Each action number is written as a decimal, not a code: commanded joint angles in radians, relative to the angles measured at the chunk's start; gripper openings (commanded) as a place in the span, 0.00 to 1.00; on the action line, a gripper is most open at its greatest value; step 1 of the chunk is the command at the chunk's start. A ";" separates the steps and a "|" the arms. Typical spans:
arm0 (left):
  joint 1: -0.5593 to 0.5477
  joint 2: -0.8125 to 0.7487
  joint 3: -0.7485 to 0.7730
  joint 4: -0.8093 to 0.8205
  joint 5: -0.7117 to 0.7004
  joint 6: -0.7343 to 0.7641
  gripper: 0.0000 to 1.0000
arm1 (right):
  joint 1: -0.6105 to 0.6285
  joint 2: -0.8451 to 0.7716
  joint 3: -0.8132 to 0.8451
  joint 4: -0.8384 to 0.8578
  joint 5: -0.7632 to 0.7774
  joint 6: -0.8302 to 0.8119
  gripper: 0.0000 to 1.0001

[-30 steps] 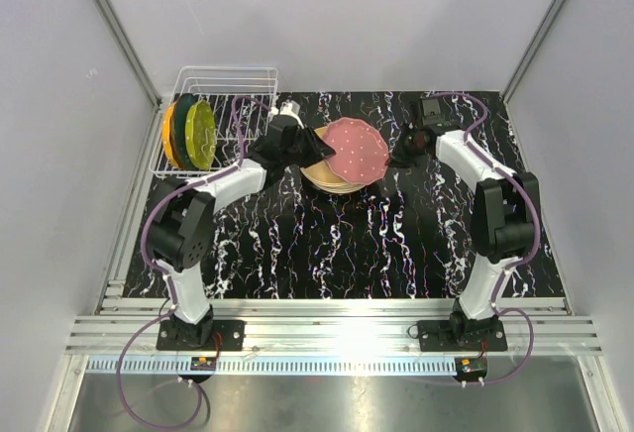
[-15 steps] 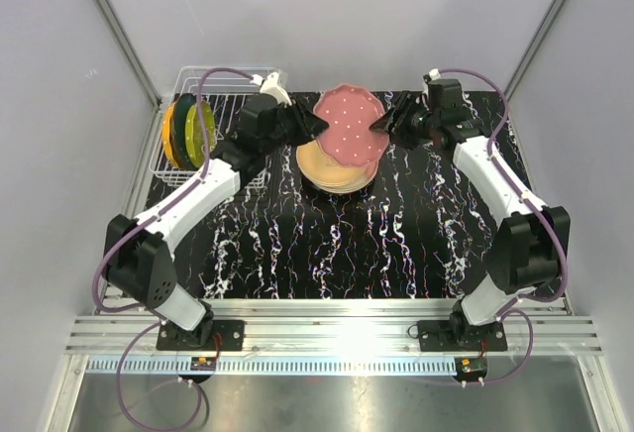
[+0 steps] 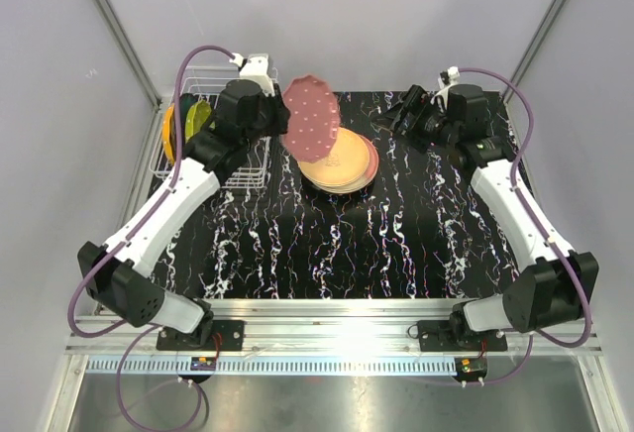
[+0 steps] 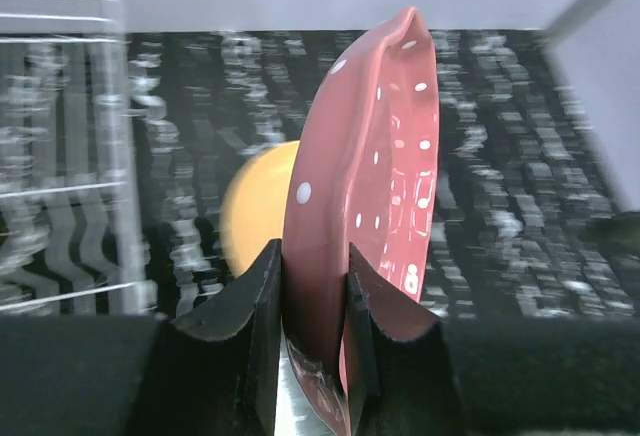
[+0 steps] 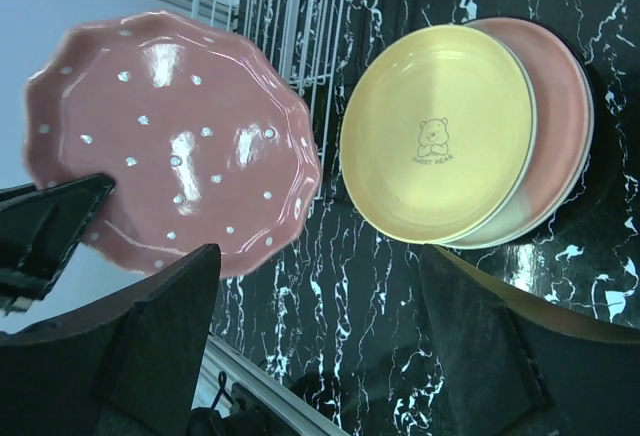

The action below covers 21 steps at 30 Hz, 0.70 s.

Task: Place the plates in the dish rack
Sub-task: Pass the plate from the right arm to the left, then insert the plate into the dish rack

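Observation:
My left gripper [image 3: 279,121] is shut on the rim of a pink white-dotted plate [image 3: 311,127], holding it on edge in the air just right of the dish rack [image 3: 220,95]. In the left wrist view the jaws [image 4: 310,296] pinch the pink plate [image 4: 372,176]. A stack of plates [image 3: 342,162], yellow one [image 5: 435,131] on top, lies on the table. An orange [image 3: 168,135] and a yellow-green plate [image 3: 199,118] stand in the white wire rack's left end. My right gripper [image 3: 406,119] hangs open and empty right of the stack, apart from the pink plate [image 5: 170,136].
The black marbled table [image 3: 396,244] lies between grey walls with metal posts at the back corners. The rack [image 5: 290,26] sits at the table's back left corner. The rack's right part holds only wire prongs [image 4: 60,156].
My right gripper has opened, let go of the pink plate and drawn back to the right. My left gripper has lifted the plate, turned it on edge and carried it left toward the rack.

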 commanded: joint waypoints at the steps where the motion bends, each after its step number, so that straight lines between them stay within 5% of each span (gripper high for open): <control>1: 0.019 -0.106 0.066 0.078 -0.210 0.196 0.00 | 0.006 -0.046 -0.005 0.027 -0.008 -0.006 0.87; 6: 0.084 -0.178 -0.001 0.114 -0.393 0.400 0.00 | 0.006 -0.122 -0.016 -0.082 0.098 -0.130 0.88; 11: 0.229 -0.223 -0.066 0.170 -0.329 0.449 0.00 | 0.006 -0.193 -0.086 -0.089 0.122 -0.193 0.88; 21: 0.252 -0.163 -0.092 0.289 -0.390 0.673 0.00 | 0.006 -0.248 -0.186 -0.069 0.176 -0.293 0.89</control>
